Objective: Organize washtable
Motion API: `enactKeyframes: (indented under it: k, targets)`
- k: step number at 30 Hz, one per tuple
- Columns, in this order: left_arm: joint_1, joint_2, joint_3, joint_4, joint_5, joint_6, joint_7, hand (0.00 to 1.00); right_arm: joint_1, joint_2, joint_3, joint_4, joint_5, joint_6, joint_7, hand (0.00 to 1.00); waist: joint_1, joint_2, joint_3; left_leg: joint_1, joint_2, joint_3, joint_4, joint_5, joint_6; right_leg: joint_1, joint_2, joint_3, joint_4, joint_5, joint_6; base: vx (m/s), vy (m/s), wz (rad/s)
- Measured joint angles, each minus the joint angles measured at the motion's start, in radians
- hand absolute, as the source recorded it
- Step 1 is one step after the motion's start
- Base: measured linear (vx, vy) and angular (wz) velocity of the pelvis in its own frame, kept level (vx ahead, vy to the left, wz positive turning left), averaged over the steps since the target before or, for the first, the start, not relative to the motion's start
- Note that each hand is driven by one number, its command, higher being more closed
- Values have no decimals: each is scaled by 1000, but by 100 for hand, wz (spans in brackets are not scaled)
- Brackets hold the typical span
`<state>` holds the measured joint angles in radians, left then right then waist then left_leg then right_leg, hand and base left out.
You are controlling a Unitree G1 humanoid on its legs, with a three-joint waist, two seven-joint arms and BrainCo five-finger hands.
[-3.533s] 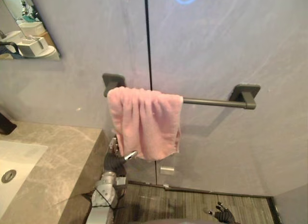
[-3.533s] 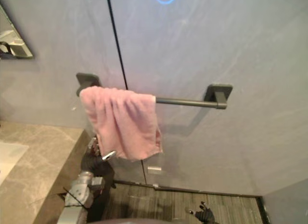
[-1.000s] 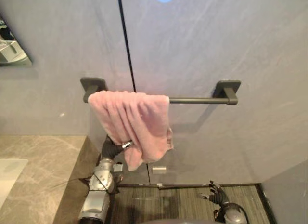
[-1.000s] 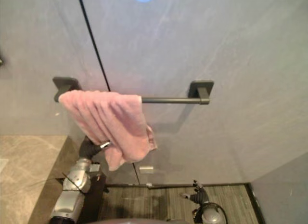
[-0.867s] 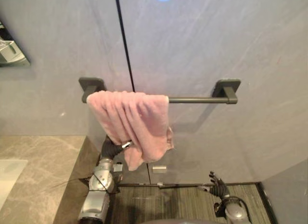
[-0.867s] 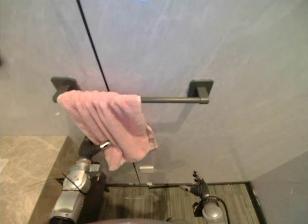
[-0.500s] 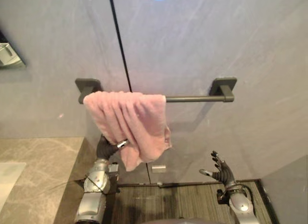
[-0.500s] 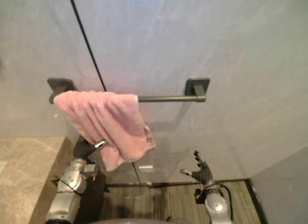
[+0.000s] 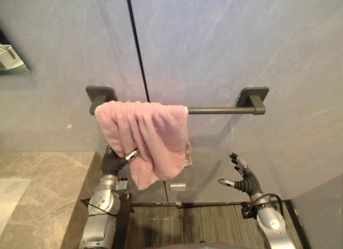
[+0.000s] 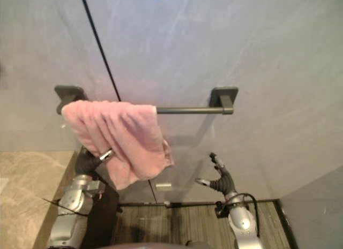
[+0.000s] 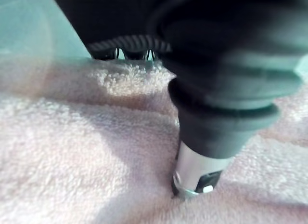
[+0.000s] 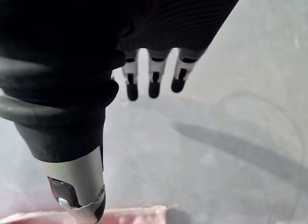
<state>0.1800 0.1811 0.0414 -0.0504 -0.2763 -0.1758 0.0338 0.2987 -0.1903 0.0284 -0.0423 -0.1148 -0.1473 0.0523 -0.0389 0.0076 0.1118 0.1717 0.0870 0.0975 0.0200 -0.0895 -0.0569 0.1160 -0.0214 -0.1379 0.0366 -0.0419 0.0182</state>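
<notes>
1 pink towel [image 9: 153, 136] hangs over the left end of a dark towel bar [image 9: 220, 110] on a grey wall, bunched in folds, its lower edge slanting so that 1 corner droops lower than the rest. The left hand [image 9: 112, 162] reaches up from beside the marble desk [image 9: 37, 185] and pinches the towel's lower left part, with its thumb [image 11: 197, 171] pressed into the pile on the front and its fingers behind the cloth. The right hand [image 9: 244, 179] is raised below the bare right half of the bar. It is empty, fingers spread and relaxed, near the wall but apart from the towel. The likely trouble is that the towel sits unevenly on the bar, so a tug from the left hand alone could drag it off onto the floor [image 9: 203, 227] or bunch it tighter against the left bracket. If the right hand closed on only 1 layer, the folds could twist instead of spreading. If it reached too high, its fingers could knock the bar or scrape the wall. The desk edge lies close beside the left arm, leaving that arm little room to swing outward. A mirror [image 9: 10, 59] corner shows at upper left, a dark vertical seam [image 9: 136, 45] runs down the wall behind the towel, and a small pale wall plate [image 9: 177, 186] sits low beneath it. Nothing lies between the right hand and the towel's free edge.
</notes>
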Motion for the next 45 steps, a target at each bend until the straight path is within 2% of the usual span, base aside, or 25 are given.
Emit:
enactKeyframes:
  k: [17, 26, 33, 34, 45]
  targets:
    - [-6, 3, -54, 6, -27, -27, -12, 100, -93, -99, 199, -141, 88, -31, 54, 0, 1, -14, 0, -1, 0, 2, 2, -1, 1, -18, -1, 4, 32, -15, 0, -8, -1, 0]
    - [-30, 9, -131, 13, -35, -30, -13, 100, -204, -112, 283, -123, 107, -34, 53, 0, 4, -16, -2, -3, 0, 0, 4, -1, 1, -18, -1, 1, 32, -15, 0, 0, 0, 0]
    - [-53, 6, -170, 20, -37, -30, -13, 100, -278, -109, 331, -28, 105, -32, 32, 0, 4, -17, -7, -20, -2, -18, 3, 1, 2, -18, -4, -19, 23, -15, 0, -12, -1, 7]
    - [-53, 3, -170, 20, -37, -29, -13, 100, -286, -108, 336, -8, 105, -30, 30, 100, 4, -15, -10, -21, -2, -24, 3, 1, 1, -17, -4, -24, 18, -14, 0, 24, -2, 13]
    - [-54, -15, -203, 20, -46, -28, -11, 100, -360, -70, 344, 104, 105, -2, 12, 100, 28, -2, -38, -38, -1, -68, -20, 24, 0, -10, 1, -61, -17, -4, -11, -2, -12, 10]
